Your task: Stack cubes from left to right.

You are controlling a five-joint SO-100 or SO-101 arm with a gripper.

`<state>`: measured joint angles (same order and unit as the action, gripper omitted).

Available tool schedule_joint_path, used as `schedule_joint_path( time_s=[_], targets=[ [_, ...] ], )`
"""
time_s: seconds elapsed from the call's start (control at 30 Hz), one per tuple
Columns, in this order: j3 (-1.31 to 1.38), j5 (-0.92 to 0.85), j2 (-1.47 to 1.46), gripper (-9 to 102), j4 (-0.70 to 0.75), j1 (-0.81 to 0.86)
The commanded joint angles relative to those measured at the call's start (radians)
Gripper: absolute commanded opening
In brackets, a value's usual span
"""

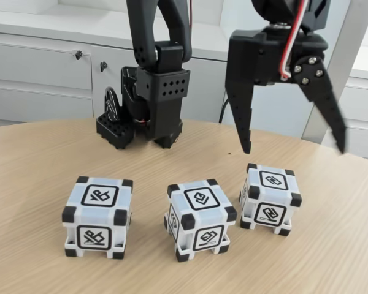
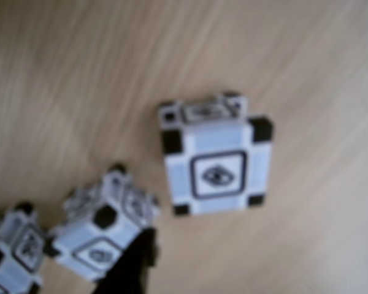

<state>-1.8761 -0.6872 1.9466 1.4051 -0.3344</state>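
Observation:
Three white cubes with black corners stand in a row on the wooden table. In the fixed view they are the left cube (image 1: 98, 217), the middle cube (image 1: 200, 219) and the right cube (image 1: 271, 197). My gripper (image 1: 293, 150) hangs open above the right cube, its black fingers spread wide with nothing between them. The blurred wrist view looks down on the right cube (image 2: 216, 160), with the middle cube (image 2: 104, 236) and the left cube (image 2: 15, 254) at the lower left. One dark fingertip (image 2: 132, 269) pokes in from the bottom edge.
The arm's black base (image 1: 150, 98) stands at the back of the table (image 1: 37, 165), behind the left and middle cubes. White cabinets (image 1: 43, 73) run along the wall beyond the table's curved far edge.

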Motion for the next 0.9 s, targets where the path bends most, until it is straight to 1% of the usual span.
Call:
schedule_joint_path(
  time_s=[0.0,0.1,0.23,0.53,0.73,0.87],
  targets=[
    [-0.009,-0.048,0.005,43,-0.002,-0.002],
    [-0.061,-0.066,0.005,43,-0.002,-0.012],
    [-0.124,-0.048,0.005,44,-0.017,-0.008],
    [-0.132,-0.091,0.003,46,-0.025,0.0],
    [-0.132,-0.078,-0.114,47,-0.143,0.0],
    [-0.132,-0.081,-0.181,47,-0.176,0.0]
  ],
)
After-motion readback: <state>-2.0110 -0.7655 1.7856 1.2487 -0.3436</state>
